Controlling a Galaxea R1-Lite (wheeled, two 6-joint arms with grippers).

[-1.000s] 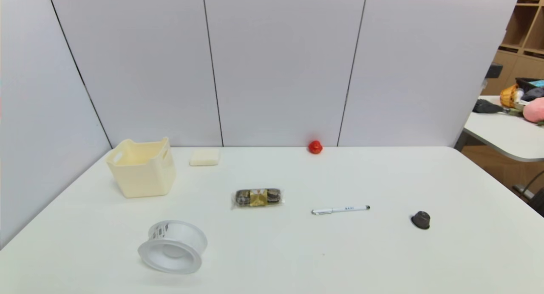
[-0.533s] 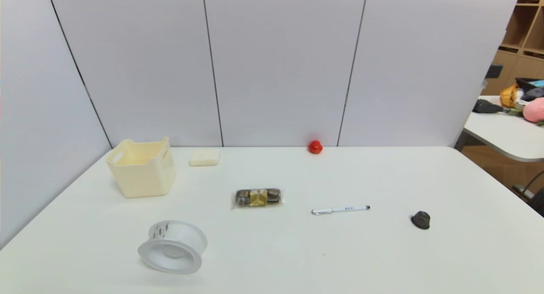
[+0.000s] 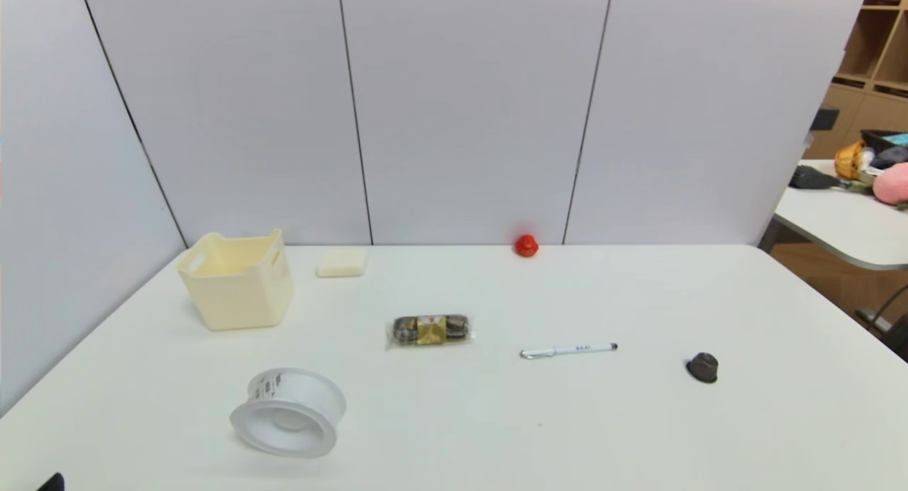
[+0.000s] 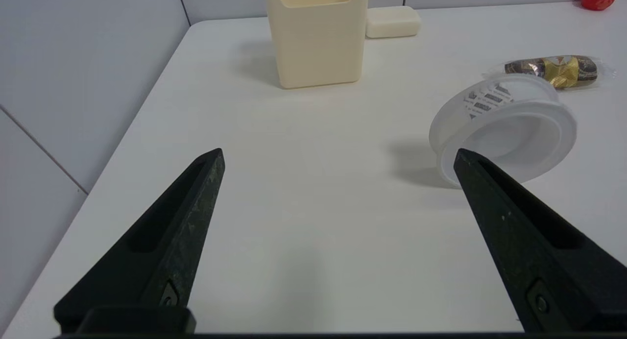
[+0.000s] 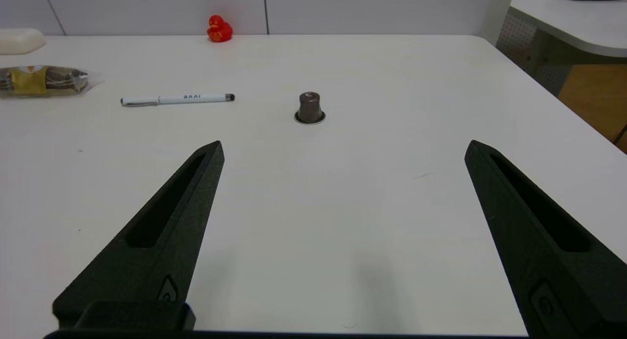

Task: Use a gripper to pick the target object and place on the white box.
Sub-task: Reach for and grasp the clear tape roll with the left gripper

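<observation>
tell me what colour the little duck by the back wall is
Red duck, clearest in the right wrist view.

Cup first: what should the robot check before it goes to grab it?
1. Cup free to grab: ok, it lies on its side, nothing touching it.
2. Left gripper open: ok, fingers wide apart and empty.
3. Way to the cup clear: ok, only bare table between.
4. Box ready: ok, upright; what shows of its inside looks empty.
5. Soap block out of the way: ok, beside the box, apart from it.
6. Right gripper parked: ok, open, well short of the capsule, far from the cup.
</observation>
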